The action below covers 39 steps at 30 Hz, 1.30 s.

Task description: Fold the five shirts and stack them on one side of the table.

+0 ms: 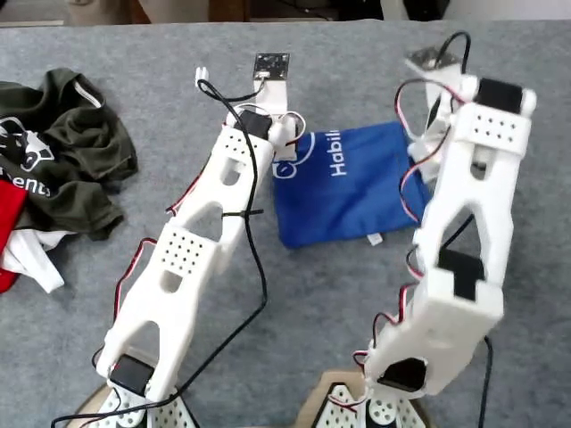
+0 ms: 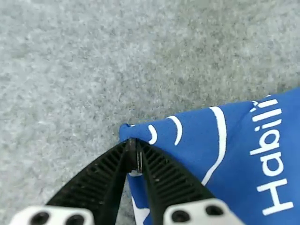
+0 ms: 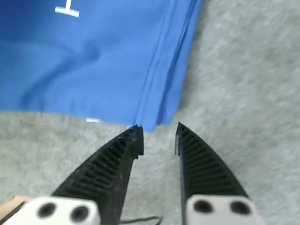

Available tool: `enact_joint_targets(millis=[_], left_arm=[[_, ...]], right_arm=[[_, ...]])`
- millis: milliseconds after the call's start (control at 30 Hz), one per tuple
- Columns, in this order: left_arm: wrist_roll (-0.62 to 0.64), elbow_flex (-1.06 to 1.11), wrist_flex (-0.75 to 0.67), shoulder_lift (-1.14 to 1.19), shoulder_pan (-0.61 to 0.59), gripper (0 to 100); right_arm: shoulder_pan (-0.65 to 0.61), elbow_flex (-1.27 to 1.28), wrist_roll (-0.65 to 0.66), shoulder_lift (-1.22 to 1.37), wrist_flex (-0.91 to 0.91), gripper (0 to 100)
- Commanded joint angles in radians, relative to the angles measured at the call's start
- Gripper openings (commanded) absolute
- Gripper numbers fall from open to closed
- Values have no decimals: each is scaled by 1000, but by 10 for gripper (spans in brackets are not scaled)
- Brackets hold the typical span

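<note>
Locate the folded blue shirt [image 1: 352, 183] at frame centre on the desk [image 1: 294, 303]. The left jaws pinch its upper-left corner. The right jaws are spread just beside another corner. Unfolded shirts [image 1: 53, 160] lie at the left edge.

A grey, felt-like table [image 1: 321, 294] lies under soft, even light.

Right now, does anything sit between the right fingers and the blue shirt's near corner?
Nothing visible does. The right fingers are open just short of the corner of the blue shirt, with only bare table between.
</note>
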Motion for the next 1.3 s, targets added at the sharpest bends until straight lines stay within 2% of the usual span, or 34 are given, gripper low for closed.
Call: enact_joint_targets(millis=[0, 167, 367, 500, 733, 867, 933, 1167, 1267], left_arm=[[29, -31, 14, -88, -9, 24], [69, -158, 129, -186, -8, 70], [61, -292, 284, -236, -34, 82], [60, -371, 345, -237, -69, 83], [6, -391, 423, -236, -92, 83], [2, -391, 451, -240, -92, 83], [2, -391, 457, -240, -92, 83], [-12, -394, 491, -243, -92, 82], [-32, -413, 522, -259, -98, 82]], right_arm=[[4, 274, -17, -151, -114, 154], [-4, 544, -52, -248, -282, 284], [-38, 691, -207, -266, -488, 288], [-64, 690, -311, -209, -548, 289], [-97, 631, -374, -24, -601, 285], [-96, 545, -367, 41, -531, 281], [-96, 529, -367, 61, -523, 246], [-96, 510, -367, 71, -511, 4], [-93, 510, -367, 70, -503, 3]])
